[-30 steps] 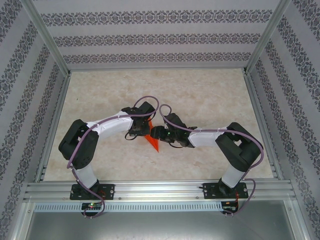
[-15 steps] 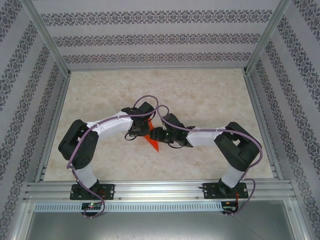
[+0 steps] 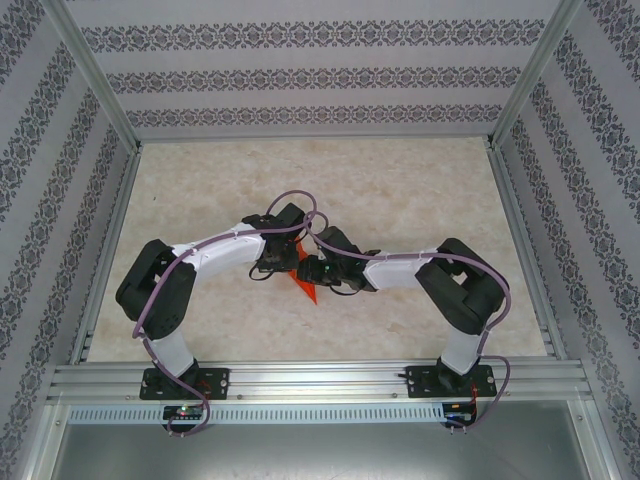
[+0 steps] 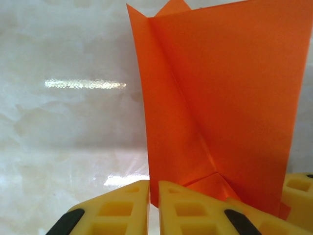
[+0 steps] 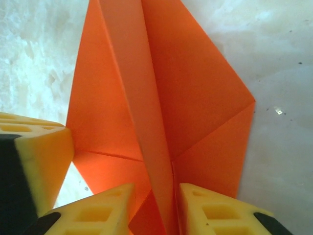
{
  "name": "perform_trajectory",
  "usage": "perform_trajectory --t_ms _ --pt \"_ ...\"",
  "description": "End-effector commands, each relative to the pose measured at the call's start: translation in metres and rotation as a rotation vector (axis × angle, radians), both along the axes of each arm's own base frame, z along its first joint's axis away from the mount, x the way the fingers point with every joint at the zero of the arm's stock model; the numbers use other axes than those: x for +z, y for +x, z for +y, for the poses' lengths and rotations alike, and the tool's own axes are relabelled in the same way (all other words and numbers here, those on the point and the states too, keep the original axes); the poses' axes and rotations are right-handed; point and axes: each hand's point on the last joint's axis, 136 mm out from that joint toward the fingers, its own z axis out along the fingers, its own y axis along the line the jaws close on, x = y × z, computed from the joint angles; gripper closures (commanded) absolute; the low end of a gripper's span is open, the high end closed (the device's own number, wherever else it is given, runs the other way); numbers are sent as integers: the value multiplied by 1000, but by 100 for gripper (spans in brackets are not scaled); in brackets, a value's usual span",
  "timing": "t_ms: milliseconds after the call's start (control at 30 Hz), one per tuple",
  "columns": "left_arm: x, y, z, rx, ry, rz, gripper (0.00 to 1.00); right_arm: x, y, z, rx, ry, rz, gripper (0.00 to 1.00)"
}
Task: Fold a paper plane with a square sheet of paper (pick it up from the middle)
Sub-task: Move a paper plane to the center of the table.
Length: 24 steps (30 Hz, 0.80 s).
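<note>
The right pincer [image 5: 155, 189] has narrowed around the centre fold of the orange paper [image 5: 195, 98], gripping or not I cannot tell; the left pincer [image 4: 153, 184] pinches that paper's edge, over the surface [image 4: 63, 122]; pressing the crease seems next

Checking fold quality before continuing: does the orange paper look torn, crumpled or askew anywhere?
Nothing stands out. The orange paper shows crisp, straight creases in both wrist views, with no tears or crumpling visible.

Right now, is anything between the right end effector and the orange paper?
Nothing visible is. The right end effector straddles the centre fold of the orange paper, one finger on each side. The left end effector pinches the paper's edge alongside and is not in the way.
</note>
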Motion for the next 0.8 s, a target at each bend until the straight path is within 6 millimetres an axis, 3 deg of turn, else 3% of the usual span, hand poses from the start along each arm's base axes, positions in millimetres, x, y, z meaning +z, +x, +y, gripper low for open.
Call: perform_trajectory --t_ms 0,233,433,767 --pt "10 6 1 0 -24 -40 85 2 2 9 26 4 -25 71" --pt "11 5 1 3 -35 -42 83 -1 1 8 34 -9 -24 82" --pt "25 7 -3 5 -76 -71 79 4 3 1 15 -42 -43 91" --pt "71 11 -13 -25 -215 -212 60 39 12 -47 -81 -236 -155 95"
